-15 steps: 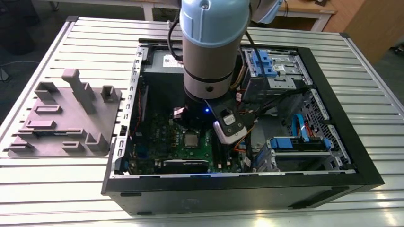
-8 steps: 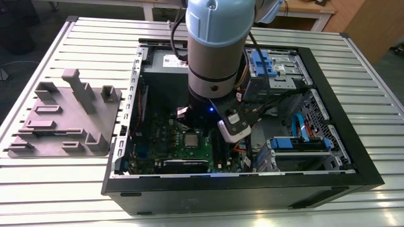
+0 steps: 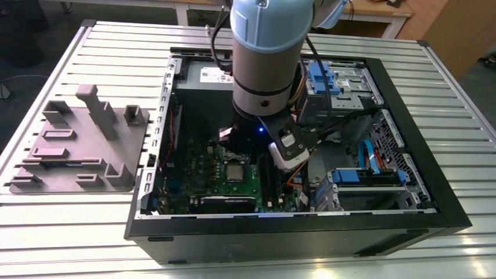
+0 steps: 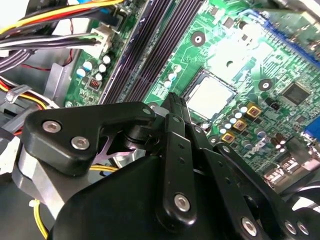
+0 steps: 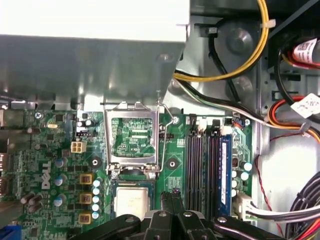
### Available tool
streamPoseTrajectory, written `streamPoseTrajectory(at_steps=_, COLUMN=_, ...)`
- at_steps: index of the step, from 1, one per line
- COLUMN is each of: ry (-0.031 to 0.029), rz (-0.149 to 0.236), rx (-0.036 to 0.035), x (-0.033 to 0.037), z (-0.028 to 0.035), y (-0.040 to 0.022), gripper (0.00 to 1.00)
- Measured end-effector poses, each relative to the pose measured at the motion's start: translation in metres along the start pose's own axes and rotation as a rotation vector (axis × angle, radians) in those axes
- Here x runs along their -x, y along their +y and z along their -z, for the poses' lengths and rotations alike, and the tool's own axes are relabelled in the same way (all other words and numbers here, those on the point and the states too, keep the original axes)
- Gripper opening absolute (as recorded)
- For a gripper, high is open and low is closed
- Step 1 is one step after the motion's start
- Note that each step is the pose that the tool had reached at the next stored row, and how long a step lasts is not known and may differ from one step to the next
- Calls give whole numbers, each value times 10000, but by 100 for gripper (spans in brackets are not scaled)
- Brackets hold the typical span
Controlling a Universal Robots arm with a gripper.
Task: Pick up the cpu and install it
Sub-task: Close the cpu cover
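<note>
Exterior view: arm [image 3: 268, 58] upright near cpu [image 3: 234, 172].

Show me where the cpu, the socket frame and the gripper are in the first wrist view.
cpu [image 5: 131, 202]: first wrist view, middle of its pale top.
socket frame [image 5: 108, 140]: first wrist view, one side rail.
gripper [image 5: 172, 195]: first wrist view, between its fingertips.

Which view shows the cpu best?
The second wrist view: the cpu lies whole and unblocked in its socket. In the first wrist view the gripper crowds one edge. The exterior view shows it small, near the arm.
</note>
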State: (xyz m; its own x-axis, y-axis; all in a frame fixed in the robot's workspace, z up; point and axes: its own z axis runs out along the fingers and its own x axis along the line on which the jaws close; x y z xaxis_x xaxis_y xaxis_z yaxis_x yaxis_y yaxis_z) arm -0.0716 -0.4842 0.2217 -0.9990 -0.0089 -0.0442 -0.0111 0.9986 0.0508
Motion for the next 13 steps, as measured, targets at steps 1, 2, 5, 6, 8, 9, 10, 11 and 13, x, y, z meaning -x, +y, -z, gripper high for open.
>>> streamPoseTrajectory(at_steps=1, ry=0, rz=25, rx=2, x=4, z=-3, y=5, gripper=10)
streamPoseTrajectory(at_steps=2, ry=2, rz=93, rx=6, x=5, z=-7, y=5, gripper=10)
streamPoseTrajectory(at_steps=5, ry=23, rz=507, rx=22, x=7, z=-13, y=4, gripper=10)
streamPoseTrajectory(at_steps=6, ry=30, rz=672, rx=31, x=8, z=-17, y=4, gripper=10)
streamPoseTrajectory(at_steps=8, ry=35, rz=1021, rx=44, x=7, z=-24, y=4, gripper=10)
streamPoseTrajectory(at_steps=9, ry=34, rz=1199, rx=52, x=7, z=-28, y=4, gripper=10)
streamPoseTrajectory(at_steps=10, ry=30, rz=1377, rx=60, x=7, z=-32, y=3, gripper=10)
streamPoseTrajectory(at_steps=11, ry=26, rz=1572, rx=67, x=7, z=-36, y=3, gripper=10)
streamPoseTrajectory(at_steps=13, ry=11, rz=1921, rx=80, x=7, z=-45, y=3, gripper=10)
